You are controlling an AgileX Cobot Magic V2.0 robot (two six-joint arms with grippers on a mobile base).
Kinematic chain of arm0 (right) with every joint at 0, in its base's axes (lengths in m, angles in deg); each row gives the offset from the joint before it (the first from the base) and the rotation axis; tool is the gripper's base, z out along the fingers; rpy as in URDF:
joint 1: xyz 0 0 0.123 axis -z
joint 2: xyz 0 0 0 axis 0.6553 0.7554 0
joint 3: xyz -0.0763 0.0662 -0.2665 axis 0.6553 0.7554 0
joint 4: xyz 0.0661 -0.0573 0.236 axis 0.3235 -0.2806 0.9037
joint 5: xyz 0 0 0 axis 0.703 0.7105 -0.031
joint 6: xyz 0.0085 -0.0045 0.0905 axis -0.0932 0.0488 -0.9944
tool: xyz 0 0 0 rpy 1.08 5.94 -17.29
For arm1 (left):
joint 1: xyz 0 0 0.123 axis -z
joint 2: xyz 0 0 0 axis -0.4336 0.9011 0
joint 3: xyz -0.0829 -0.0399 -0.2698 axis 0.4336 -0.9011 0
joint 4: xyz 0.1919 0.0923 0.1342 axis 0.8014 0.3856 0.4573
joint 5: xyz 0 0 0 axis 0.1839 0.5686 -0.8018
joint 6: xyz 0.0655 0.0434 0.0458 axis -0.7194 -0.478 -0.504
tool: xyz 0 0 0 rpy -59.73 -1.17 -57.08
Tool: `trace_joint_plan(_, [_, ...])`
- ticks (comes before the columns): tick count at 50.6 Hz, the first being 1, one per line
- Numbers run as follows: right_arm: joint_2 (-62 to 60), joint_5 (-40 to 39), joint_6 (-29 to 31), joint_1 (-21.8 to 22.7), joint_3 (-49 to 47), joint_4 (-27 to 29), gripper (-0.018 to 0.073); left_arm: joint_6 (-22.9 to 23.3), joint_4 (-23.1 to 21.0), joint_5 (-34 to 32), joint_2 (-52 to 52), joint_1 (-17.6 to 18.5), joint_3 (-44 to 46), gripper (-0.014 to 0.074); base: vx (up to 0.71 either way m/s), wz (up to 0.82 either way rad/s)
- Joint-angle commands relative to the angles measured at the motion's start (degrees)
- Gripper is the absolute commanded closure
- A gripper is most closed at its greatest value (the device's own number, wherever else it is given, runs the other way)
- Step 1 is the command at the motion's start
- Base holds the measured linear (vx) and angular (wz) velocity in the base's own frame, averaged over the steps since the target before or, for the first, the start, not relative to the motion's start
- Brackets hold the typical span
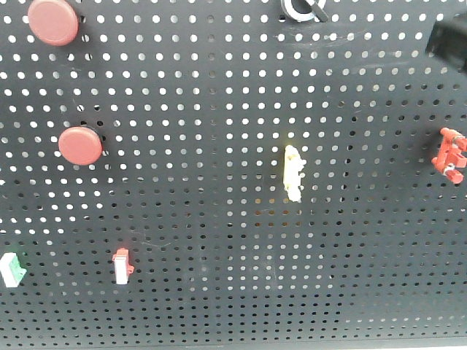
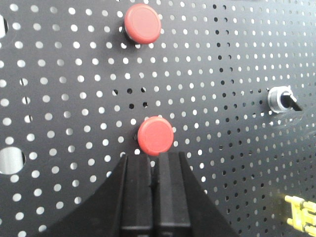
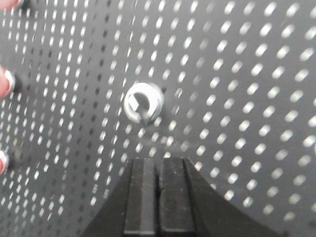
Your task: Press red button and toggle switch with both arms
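One red button [image 2: 155, 136] matte, domed | toggle switch [image 3: 143, 101] silver ring, blurred

The front view faces the black pegboard [image 1: 219, 175] squarely from near; the left wrist view looks along the left gripper [image 2: 154, 157] at the lower red button [image 2: 155, 136], very close; the right wrist view, blurred, looks along the right gripper [image 3: 158, 160] at the toggle switch [image 3: 143, 101]; all three share that switch.
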Motion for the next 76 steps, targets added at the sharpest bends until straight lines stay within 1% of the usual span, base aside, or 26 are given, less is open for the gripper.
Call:
trace_joint_plan(1, [-0.37,-3.94,0.41,0.00,-1.46,-0.13,0.0559,0.37,-1.27,1.11,0.20,-0.13,1.56,0.0595,0.00,0.00])
trace_joint_plan(21, [-0.37,-3.94,0.41,0.00,-1.46,-0.13,0.0559,0.37,-1.14,0.86,0.00,-0.33,1.56,0.0595,0.00,0.00])
trace_joint_plan(30, [-0.37,-3.94,0.41,0.00,-1.46,-0.13,0.0559,0.86,-1.14,2.35,-0.83,-0.33,-2.44,0.0595,0.00,0.00])
trace_joint_plan(33, [-0.37,-3.94,0.41,0.00,-1.46,-0.13,0.0559,4.05,0.74,3.50,-1.19,-0.33,-5.12,0.0595,0.00,0.00])
trace_joint_plan(35, [-0.37,-3.94,0.41,0.00,-1.46,-0.13,0.0559,8.71,4.81,3.97,-1.54,-0.33,-6.86,0.0595,0.00,0.00])
trace_joint_plan(36, [-0.37,-3.94,0.41,0.00,-1.46,-0.13,0.0559,12.40,6.68,4.34,-1.63,-0.33,-7.84,0.0595,0.00,0.00])
trace_joint_plan(39, [-0.37,-3.94,0.41,0.00,-1.46,-0.13,0.0559,19.58,6.68,6.02,-2.15,-0.61,-10.86,0.0595,0.00,0.00])
trace_joint_plan(42, [-0.37,-3.94,0.41,0.00,-1.46,-0.13,0.0559,24.12,6.68,6.55,-2.37,-1.18,-13.12,0.0595,0.00,0.00])
trace_joint_plan(48, [-0.37,-3.94,0.41,0.00,-1.46,-0.13,0.0559,25.12,6.68,6.88,-2.28,-1.40,-16.27,0.0595,0.00,0.00])
trace_joint_plan(50, [-0.37,-3.94,0.41,0.00,-1.46,-0.13,0.0559,21.66,5.51,7.62,-2.29,-1.40,-16.71,0.0595,0.00,0.00])
trace_joint_plan(52, [-0.37,-3.94,0.41,0.00,-1.46,-0.13,0.0559,16.62,2.15,7.75,-2.29,-1.40,-16.71,0.0595,0.00,0.00])
trace_joint_plan(54, [-0.37,-3.94,0.41,0.00,-1.46,-0.13,0.0559,7.65,-3.37,8.39,-2.29,-1.40,-16.61,0.0595,0.00,0.00])
trace_joint_plan(55, [-0.37,-3.94,0.41,0.00,-1.46,-0.13,0.0559,1.95,-7.79,9.02,-2.34,-1.40,-16.63,0.0595,0.00,0.00])
trace_joint_plan(56, [-0.37,-3.94,0.41,0.00,-1.46,-0.13,0.0559,-6.77,-15.08,9.94,-2.46,-1.40,-16.56,0.0595,0.00,0.00])
trace_joint_plan(57, [-0.37,-3.94,0.41,0.00,-1.46,-0.13,0.0559,-11.57,-21.51,10.80,-2.59,-1.40,-16.56,0.0595,0.00,0.00])
trace_joint_plan(58, [-0.37,-3.94,0.41,0.00,-1.46,-0.13,0.0559,-19.16,-28.43,11.49,-2.91,-1.40,-16.56,0.0595,0.00,0.00])
trace_joint_plan(59, [-0.37,-3.86,0.41,0.00,-1.46,-0.13,0.0559,-27.06,-33.37,12.85,-3.21,-1.40,-16.56,0.0595,0.00,0.00])
trace_joint_plan(63, [-0.37,-3.86,0.41,0.00,-1.46,-0.13,0.0559,-58.68,-63.67,20.89,-5.56,-1.40,-16.49,0.0595,0.00,0.00])
trace_joint_plan(64, [-0.37,-3.86,0.41,0.00,-1.46,-0.13,0.0559,-63.37,-69.84,23.56,-5.93,-1.40,-16.45,0.0595,0.00,0.00])
trace_joint_plan(65, [-0.37,-3.86,0.41,0.00,-1.46,-0.13,0.0559,-69.88,-75.28,25.30,-6.45,-1.40,-16.45,0.0595,0.00,0.00])
trace_joint_plan(66, [-0.37,-3.86,0.41,0.00,-1.46,-0.13,0.0559,-73.71,-79.92,27.94,-6.98,-1.40,-16.45,0.0595,0.00,0.00])
trace_joint_plan(67, [-0.37,-3.86,0.41,0.00,-1.46,-0.13,0.0559,-80.16,-82.53,30.44,-7.55,-1.45,-16.45,0.0595,0.00,0.00])
trace_joint_plan(69, [-0.37,-3.91,0.41,0.00,-1.46,-0.13,0.0559,-85.45,-87.74,34.29,-7.96,-1.51,-16.45,0.0596,0.00,0.00])
trace_joint_plan(71, [-0.37,-3.84,0.41,0.00,-1.46,-0.13,0.0559,-87.55,-91.86,37.68,-8.34,-1.78,-16.45,0.0598,0.00,0.00])
trace_joint_plan(73, [-0.37,-3.84,0.41,0.00,-1.46,-0.13,0.0559,-87.56,-93.55,39.57,-8.51,-1.97,-16.45,0.0597,0.00,0.00])
trace_joint_plan(76, [-0.37,-3.84,0.41,0.00,-1.46,-0.13,0.0559,-86.99,-93.23,40.27,-8.51,-2.05,-16.45,0.0597,0.00,0.00])
